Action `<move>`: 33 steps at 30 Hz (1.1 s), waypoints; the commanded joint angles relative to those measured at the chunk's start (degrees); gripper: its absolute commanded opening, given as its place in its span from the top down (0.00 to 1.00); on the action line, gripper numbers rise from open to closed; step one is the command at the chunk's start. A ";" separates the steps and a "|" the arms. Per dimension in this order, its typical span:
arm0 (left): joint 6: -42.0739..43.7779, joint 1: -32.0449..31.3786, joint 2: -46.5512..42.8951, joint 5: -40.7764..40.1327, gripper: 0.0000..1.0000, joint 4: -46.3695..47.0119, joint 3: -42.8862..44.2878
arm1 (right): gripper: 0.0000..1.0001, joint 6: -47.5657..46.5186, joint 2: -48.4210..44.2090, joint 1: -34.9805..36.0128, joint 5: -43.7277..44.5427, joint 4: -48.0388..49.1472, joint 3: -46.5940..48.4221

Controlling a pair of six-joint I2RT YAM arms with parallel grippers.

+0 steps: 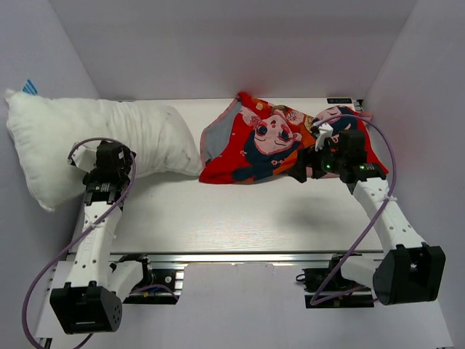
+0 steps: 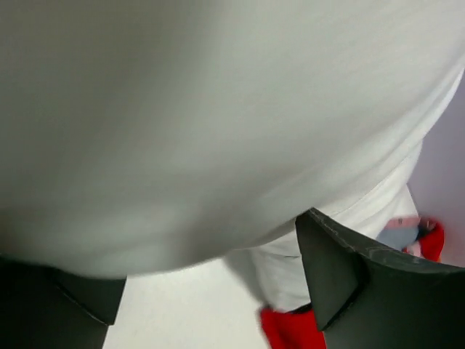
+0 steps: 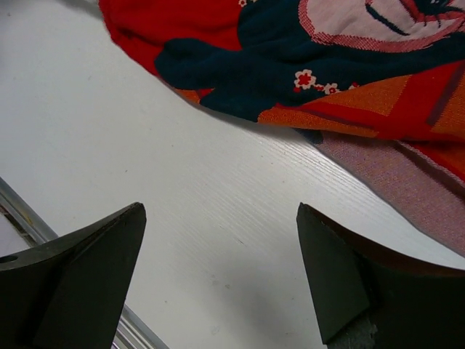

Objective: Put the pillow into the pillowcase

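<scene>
The white pillow lies at the far left of the table, one end against the left wall. It fills the top of the left wrist view. My left gripper is open at its near edge, and the pillow bulges just above the fingers. The red pillowcase, printed with cartoon faces, lies crumpled at the back centre-right, next to the pillow's right end. My right gripper is open and empty over bare table, just short of the pillowcase's near edge.
White walls close in the left, back and right sides. An aluminium rail runs along the table's near edge. A small black device sits at the back right corner. Purple cables loop beside both arms.
</scene>
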 commanded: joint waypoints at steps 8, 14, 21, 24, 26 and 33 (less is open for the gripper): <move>2.18 -0.15 -17.87 16.67 0.41 -18.54 5.42 | 0.11 -2.73 4.40 4.81 -3.51 4.28 4.30; 9.89 -0.15 -20.88 29.50 0.11 -20.56 11.64 | 0.11 -1.68 7.74 6.84 -3.16 5.16 6.05; 11.86 -0.24 -16.31 49.98 0.02 -4.01 5.20 | 0.15 11.37 13.01 7.89 2.20 11.03 8.60; 11.15 -0.67 -12.01 52.27 0.02 4.54 0.95 | 0.16 19.13 16.78 10.69 4.73 13.68 10.18; 13.07 -1.64 -6.59 51.41 0.02 6.76 1.46 | 0.16 24.85 18.37 13.16 6.85 13.42 12.37; 23.10 -24.55 13.20 32.88 0.02 3.09 12.79 | 0.14 33.22 31.27 22.04 9.06 12.81 21.06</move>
